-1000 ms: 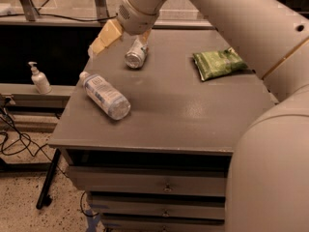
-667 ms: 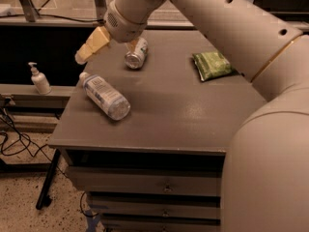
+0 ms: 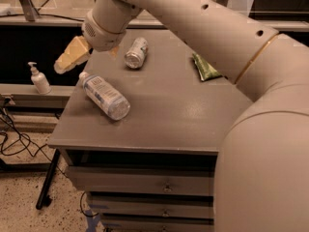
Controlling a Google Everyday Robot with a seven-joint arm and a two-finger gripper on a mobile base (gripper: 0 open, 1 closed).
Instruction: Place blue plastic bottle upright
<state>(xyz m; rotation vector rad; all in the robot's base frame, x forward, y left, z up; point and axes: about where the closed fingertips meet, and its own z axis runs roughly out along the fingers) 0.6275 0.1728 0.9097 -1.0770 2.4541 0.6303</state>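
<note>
The blue plastic bottle (image 3: 104,96) lies on its side near the left edge of the grey table (image 3: 174,115), its white cap pointing to the far left. It is clear and ribbed with a pale blue-and-white label. My gripper (image 3: 67,58) hangs just past the table's left edge, above and to the left of the bottle's cap, apart from the bottle. It holds nothing that I can see.
A short silver can (image 3: 136,52) lies on its side at the back of the table. A green packet (image 3: 204,68) lies at the back right, partly behind my arm. A white pump dispenser (image 3: 38,78) stands on a lower shelf to the left. Drawers sit below the tabletop.
My gripper has swung left and downward, from beside the can to past the table's left edge near the bottle's cap. The bottle and the can have not moved.
</note>
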